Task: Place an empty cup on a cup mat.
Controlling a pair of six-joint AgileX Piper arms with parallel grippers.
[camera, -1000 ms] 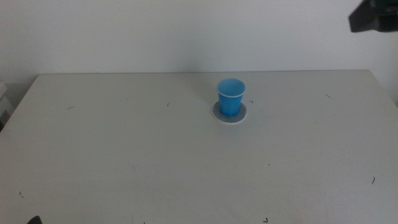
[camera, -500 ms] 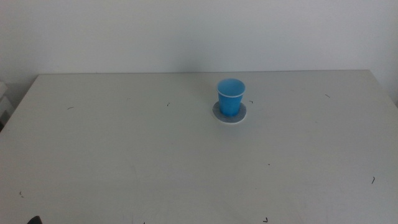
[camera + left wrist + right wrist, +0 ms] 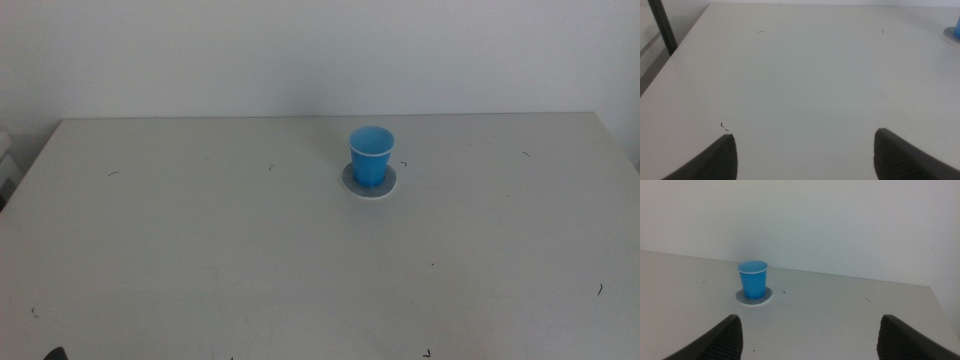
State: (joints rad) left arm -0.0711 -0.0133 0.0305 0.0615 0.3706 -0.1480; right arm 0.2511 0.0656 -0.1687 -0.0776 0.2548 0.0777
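Cup stands upright on the cup mat on the tabletop; left hand and right hand wait apart, jaws spread, empty.

The small bright blue tapered cup with a thin pale rim stands upright and empty on the flat round grey cup mat with its white edge, well ahead of the right gripper, whose jaws stand wide apart.

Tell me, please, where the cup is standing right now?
In the middle view, the cup stands upright on the cup mat, right of centre toward the table's far edge.
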